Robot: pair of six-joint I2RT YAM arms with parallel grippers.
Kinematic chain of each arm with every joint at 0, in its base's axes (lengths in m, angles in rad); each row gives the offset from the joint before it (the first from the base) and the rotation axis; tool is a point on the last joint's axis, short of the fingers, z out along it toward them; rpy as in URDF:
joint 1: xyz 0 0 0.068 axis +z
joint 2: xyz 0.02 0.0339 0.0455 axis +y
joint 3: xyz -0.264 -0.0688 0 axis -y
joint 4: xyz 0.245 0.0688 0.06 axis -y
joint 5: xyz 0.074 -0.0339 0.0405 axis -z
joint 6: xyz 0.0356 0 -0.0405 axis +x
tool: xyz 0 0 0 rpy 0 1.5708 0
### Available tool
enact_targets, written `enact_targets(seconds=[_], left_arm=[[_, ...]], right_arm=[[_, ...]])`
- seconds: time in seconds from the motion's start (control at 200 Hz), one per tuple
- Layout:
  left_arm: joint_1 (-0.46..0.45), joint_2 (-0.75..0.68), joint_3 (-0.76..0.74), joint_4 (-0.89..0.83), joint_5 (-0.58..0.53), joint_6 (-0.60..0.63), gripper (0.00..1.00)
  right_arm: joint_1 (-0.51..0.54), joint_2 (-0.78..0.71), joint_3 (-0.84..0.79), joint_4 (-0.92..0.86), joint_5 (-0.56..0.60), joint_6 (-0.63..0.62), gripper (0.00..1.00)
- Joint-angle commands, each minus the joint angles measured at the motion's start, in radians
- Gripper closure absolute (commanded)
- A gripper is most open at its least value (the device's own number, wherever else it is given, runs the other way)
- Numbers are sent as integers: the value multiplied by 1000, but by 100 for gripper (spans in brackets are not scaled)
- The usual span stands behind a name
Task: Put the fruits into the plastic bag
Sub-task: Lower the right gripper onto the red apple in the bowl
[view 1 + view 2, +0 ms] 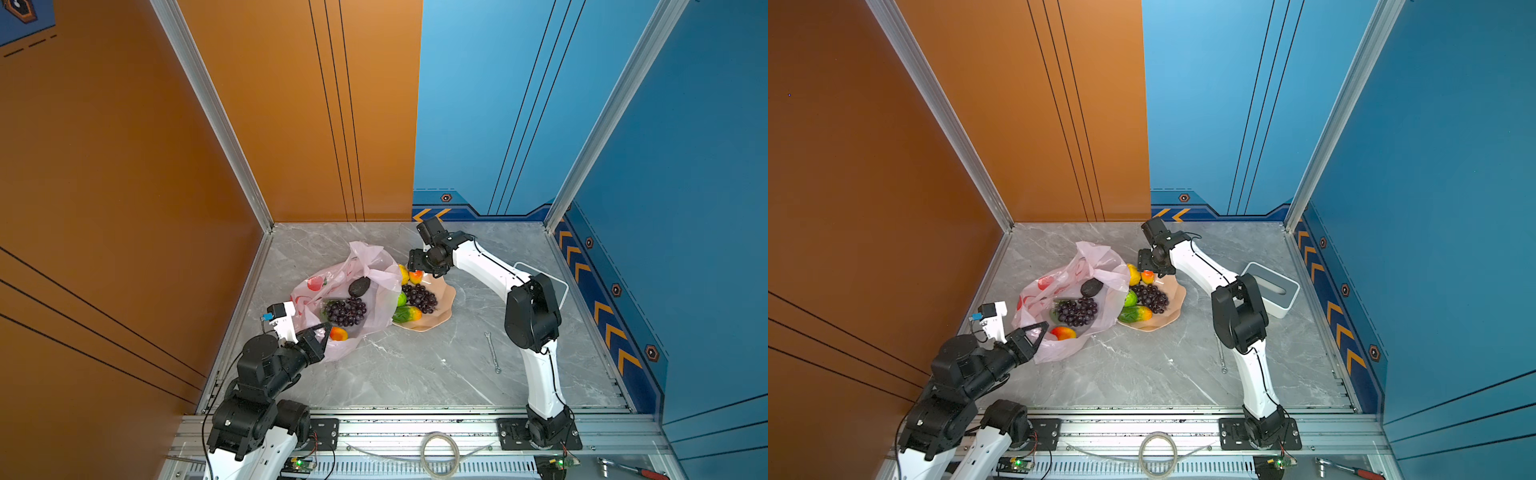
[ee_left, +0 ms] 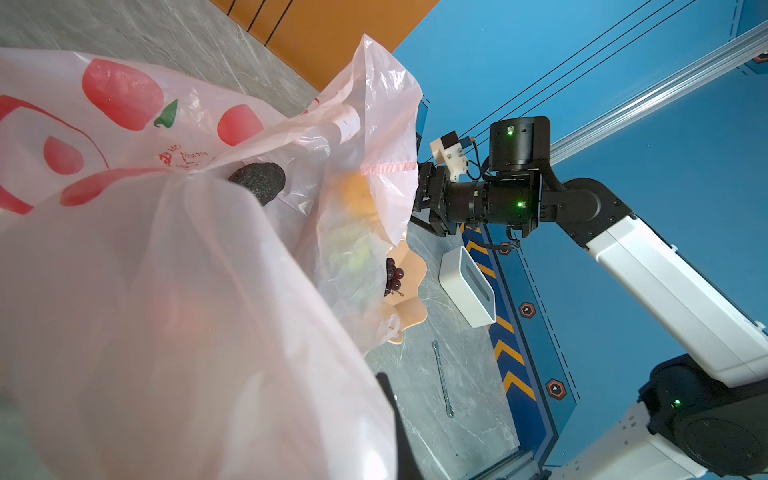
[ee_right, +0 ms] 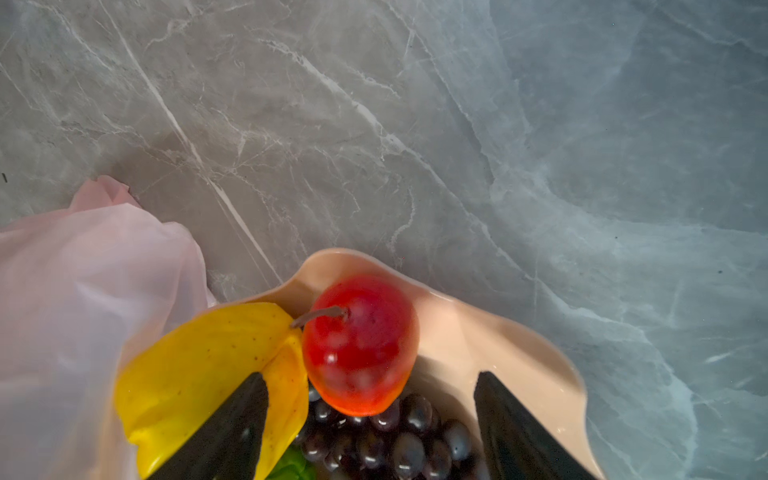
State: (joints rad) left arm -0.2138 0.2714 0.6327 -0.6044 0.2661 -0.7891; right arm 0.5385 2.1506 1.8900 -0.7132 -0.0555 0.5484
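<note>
The pale-pink plastic bag [image 1: 380, 278] lies open at the left, holding a black avocado [image 1: 359, 286], a grape bunch [image 1: 345, 311] and a red-yellow fruit [image 1: 338, 333]. My left gripper [image 1: 322, 330] is shut on the bag's near rim; in the left wrist view the bag [image 2: 166, 291] hides most of the jaws. Beside the bag, the peach bowl [image 1: 442, 309] holds a yellow ridged fruit, a red-yellow fruit [image 3: 361, 345], grapes [image 1: 419, 298], a green ball [image 1: 401, 299] and a green-orange oblong [image 1: 407, 314]. My right gripper [image 3: 370, 375] hangs open over the bowl's far end, with one finger over the yellow ridged fruit and the red-yellow fruit between its fingers.
A white slotted box [image 1: 1271, 291] stands at the right behind my right arm. A thin wrench [image 1: 492, 351] lies on the marble in front of it. Orange and blue walls close the table at the back and both sides.
</note>
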Motion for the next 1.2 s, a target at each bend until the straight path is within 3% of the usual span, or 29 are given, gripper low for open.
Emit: enact_targets(seconds=[0.0, 0.285, 1.197], left_arm=[[12, -6, 29, -23, 4, 25, 100], [14, -13, 28, -30, 4, 27, 100], [17, -30, 25, -52, 0, 31, 100]], right_arm=[[4, 15, 25, 10, 24, 16, 26], [7, 46, 27, 19, 24, 23, 32], [13, 100, 34, 29, 12, 32, 37]])
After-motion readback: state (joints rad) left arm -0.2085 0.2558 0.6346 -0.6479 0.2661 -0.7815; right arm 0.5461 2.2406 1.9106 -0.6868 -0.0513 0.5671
